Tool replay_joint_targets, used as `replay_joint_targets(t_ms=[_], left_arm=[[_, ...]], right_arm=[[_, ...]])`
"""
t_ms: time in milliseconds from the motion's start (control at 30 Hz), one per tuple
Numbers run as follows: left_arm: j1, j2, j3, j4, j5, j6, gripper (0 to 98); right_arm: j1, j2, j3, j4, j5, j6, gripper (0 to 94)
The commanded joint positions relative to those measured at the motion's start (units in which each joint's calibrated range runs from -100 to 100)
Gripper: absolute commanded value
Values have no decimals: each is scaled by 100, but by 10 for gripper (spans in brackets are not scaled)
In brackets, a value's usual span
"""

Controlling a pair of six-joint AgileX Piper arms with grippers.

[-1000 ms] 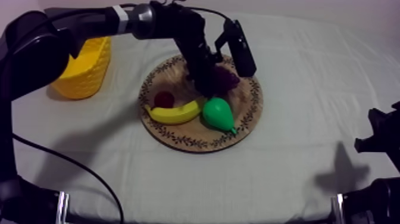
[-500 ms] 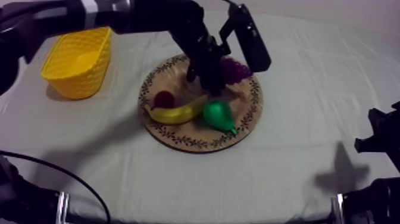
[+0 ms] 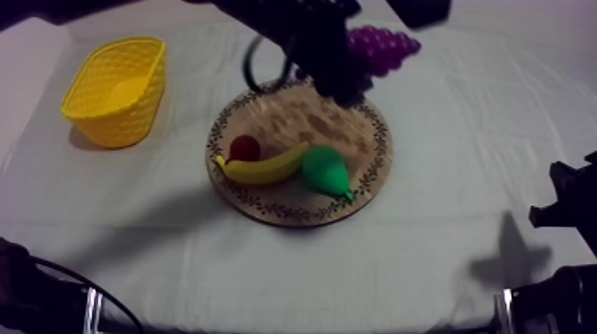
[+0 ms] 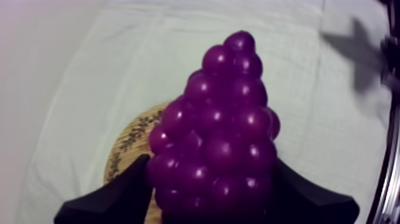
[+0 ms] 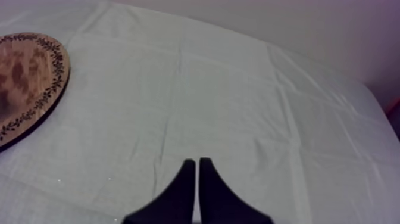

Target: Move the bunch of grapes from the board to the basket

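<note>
My left gripper [image 3: 348, 64] is shut on the purple bunch of grapes [image 3: 382, 46], held in the air above the far edge of the round wooden board [image 3: 355, 133]. In the left wrist view the grapes [image 4: 217, 131] sit between my black fingers [image 4: 113, 199], with the board's rim [image 4: 128, 149] below. The yellow basket [image 3: 118, 89] stands at the far left of the table, with nothing in it. My right gripper [image 5: 197, 179] is shut on nothing, low over bare cloth to the right of the board [image 5: 27, 83].
On the board lie a banana [image 3: 262, 166], a green pear [image 3: 327, 171] and a small red fruit [image 3: 244, 147]. My right arm [image 3: 569, 213] rests at the right edge of the table.
My left gripper has lifted the grapes off the board and raised them up and toward the far side. The right arm has not moved.
</note>
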Motion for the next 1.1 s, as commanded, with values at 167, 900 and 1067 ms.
replay_joint_targets(t_ms=[167, 900, 1067], left_arm=[[-515, -1247, 660, -4, 72, 164, 537], [-2940, -2746, 1826, 108, 763, 130, 538], [-3182, -2427, 1549, 100, 882, 122, 547]], right_arm=[[2, -2, 4, 0, 0, 0, 2], [2, -2, 4, 0, 0, 2, 2], [2, -2, 4, 0, 0, 1, 2]])
